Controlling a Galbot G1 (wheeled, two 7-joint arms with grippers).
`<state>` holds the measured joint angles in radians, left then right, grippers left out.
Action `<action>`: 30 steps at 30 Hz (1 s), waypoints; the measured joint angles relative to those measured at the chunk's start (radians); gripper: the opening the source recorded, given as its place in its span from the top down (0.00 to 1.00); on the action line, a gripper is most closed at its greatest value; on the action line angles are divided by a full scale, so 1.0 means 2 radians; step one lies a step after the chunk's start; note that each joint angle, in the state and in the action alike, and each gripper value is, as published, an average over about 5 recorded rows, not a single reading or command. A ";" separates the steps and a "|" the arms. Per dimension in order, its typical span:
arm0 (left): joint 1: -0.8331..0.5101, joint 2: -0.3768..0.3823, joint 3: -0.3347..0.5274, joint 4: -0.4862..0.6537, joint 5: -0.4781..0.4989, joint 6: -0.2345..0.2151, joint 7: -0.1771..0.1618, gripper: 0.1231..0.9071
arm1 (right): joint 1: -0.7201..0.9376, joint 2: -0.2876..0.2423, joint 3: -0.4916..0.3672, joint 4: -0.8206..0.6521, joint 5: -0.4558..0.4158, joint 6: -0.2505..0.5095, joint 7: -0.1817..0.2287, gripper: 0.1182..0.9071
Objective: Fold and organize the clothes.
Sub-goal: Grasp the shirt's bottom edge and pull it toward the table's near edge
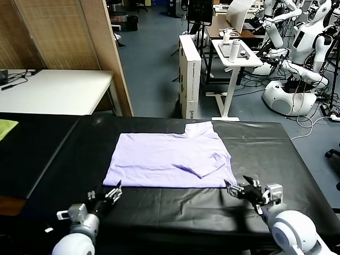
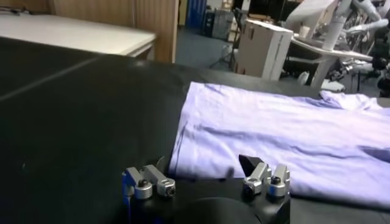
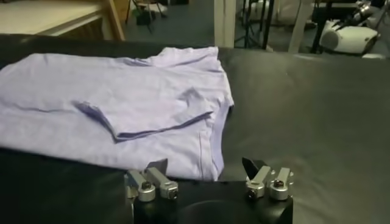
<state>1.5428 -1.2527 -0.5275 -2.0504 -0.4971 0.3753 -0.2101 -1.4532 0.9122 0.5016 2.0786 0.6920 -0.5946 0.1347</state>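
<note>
We bring left gripper (image 1: 112,192) and right gripper (image 1: 235,188), jaws open, to the shirt's (image 1: 170,159) near corners, pinching nothing yet.

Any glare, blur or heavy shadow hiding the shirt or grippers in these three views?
Head view: even light, T-shirt and both the left gripper and right gripper clear. Left wrist view: background soft, faint sheen on black table. Right wrist view: dimmer, folds cast soft shadows.
</note>
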 joint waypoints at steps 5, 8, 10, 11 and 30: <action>-0.001 0.000 0.000 0.007 0.002 -0.001 0.000 0.01 | -0.001 0.002 -0.002 0.000 -0.002 0.000 -0.002 0.51; -0.001 0.000 0.000 0.011 0.003 -0.003 0.000 0.07 | -0.003 0.002 -0.002 0.001 -0.003 0.000 -0.003 0.74; 0.000 0.001 -0.001 0.011 0.004 -0.004 0.000 0.12 | -0.005 0.002 -0.002 0.002 -0.003 0.000 -0.003 0.88; 0.000 0.001 -0.001 0.011 0.004 -0.004 0.000 0.14 | -0.005 0.002 -0.002 0.003 -0.003 0.000 -0.003 0.93; 0.011 0.001 -0.001 0.004 0.006 -0.008 -0.005 0.97 | -0.055 -0.007 0.022 0.046 -0.002 -0.031 0.022 0.97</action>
<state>1.5643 -1.2505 -0.5294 -2.0420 -0.4857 0.3598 -0.2195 -1.5633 0.8974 0.5453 2.1701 0.6885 -0.6576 0.1779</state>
